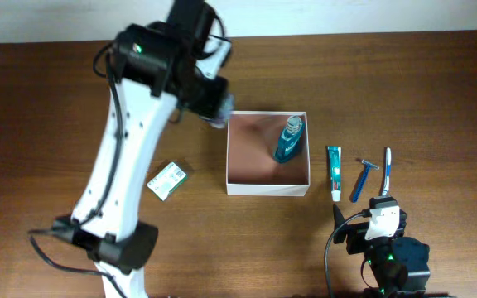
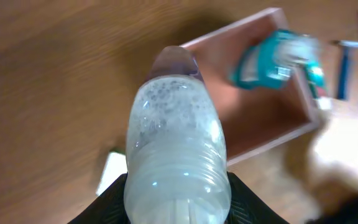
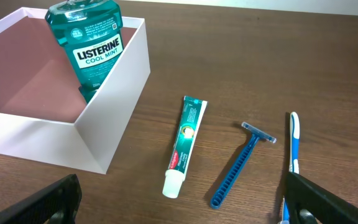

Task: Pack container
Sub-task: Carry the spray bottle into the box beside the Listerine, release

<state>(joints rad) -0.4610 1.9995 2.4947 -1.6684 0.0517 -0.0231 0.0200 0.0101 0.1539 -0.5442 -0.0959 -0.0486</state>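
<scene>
Gripping a clear bottle [image 2: 176,143] of frothy, pale liquid, the left gripper [image 2: 178,208] is clenched around the bottle's body, a dark finger on each side at the bottom of the left wrist frame. The bottle's purplish cap points toward a corner of the container [image 1: 267,189], which fills the upper right of that frame.

From overhead, the container sits at the middle of the wooden table [image 1: 56,124], and the left gripper hovers just beside its upper-left corner, so the box lies to the gripper's lower right. A teal mouthwash bottle [image 1: 288,141] leans inside against the container's right wall.

To the right of the box, apart from it, lie a toothpaste tube [image 1: 334,172], a blue razor [image 1: 361,178] and a blue-and-white toothbrush [image 1: 386,170], side by side. A small green-and-white packet [image 1: 168,180] lies left of the box.

The right gripper [image 3: 188,208] is released, its fingers spread wide at the lower corners of the right wrist frame, holding nothing. The container lies well to its upper left.
</scene>
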